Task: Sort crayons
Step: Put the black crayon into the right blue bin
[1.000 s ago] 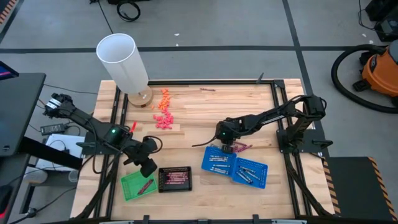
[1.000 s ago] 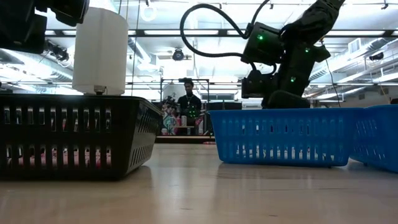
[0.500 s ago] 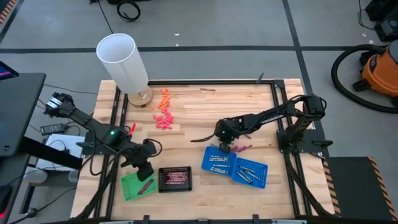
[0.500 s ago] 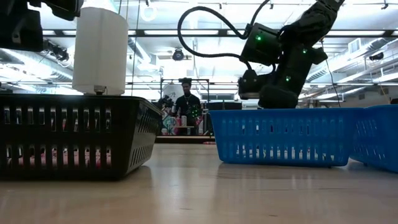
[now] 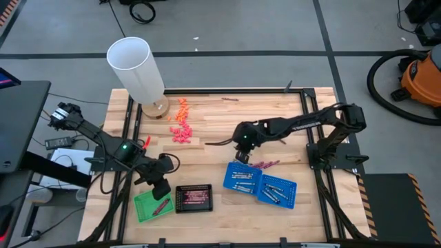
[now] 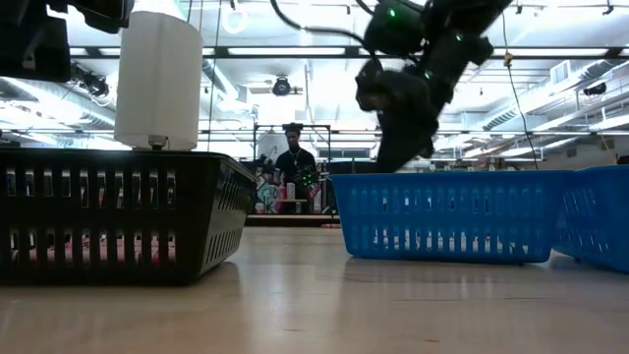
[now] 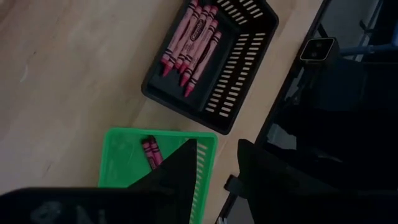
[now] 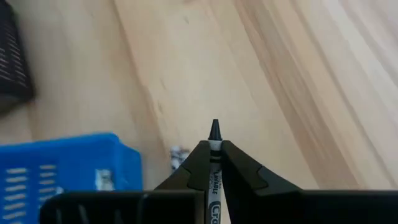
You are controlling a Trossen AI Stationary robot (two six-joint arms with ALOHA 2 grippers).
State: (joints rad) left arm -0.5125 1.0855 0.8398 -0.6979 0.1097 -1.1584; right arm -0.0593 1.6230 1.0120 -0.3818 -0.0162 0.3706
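My right gripper (image 8: pixel 215 148) is shut on a grey-wrapped crayon with a dark tip (image 8: pixel 214 129). It hangs above the table (image 5: pixel 239 156), just beyond the far left corner of the blue baskets (image 5: pixel 241 178). A few loose crayons (image 5: pixel 264 164) lie on the wood beside those baskets. My left gripper (image 7: pixel 217 163) is open with nothing between its fingers, over the green basket (image 5: pixel 150 205), which holds magenta crayons (image 7: pixel 151 152). The black basket (image 5: pixel 193 198) holds red crayons (image 7: pixel 193 40). My right gripper pinches the crayon's wrapped body (image 8: pixel 214 163) between its two fingers. The crayon lies along the fingers, and its dark tip sticks out past their ends. The fingers slant down toward the table. The crayon is lifted clear of the wood.
A tall white cylinder (image 5: pixel 136 69) stands at the far left corner. A heap of orange-pink pieces (image 5: pixel 181 124) lies next to it. One crayon (image 5: pixel 229 99) lies near the far edge. A second blue basket (image 5: pixel 277 191) holds grey crayons. Bare wood spreads across the table's middle.
My right gripper has risen from beside the loose crayons and gone a little toward the table's far left. In the low view it now reaches down to about the blue basket's rim.
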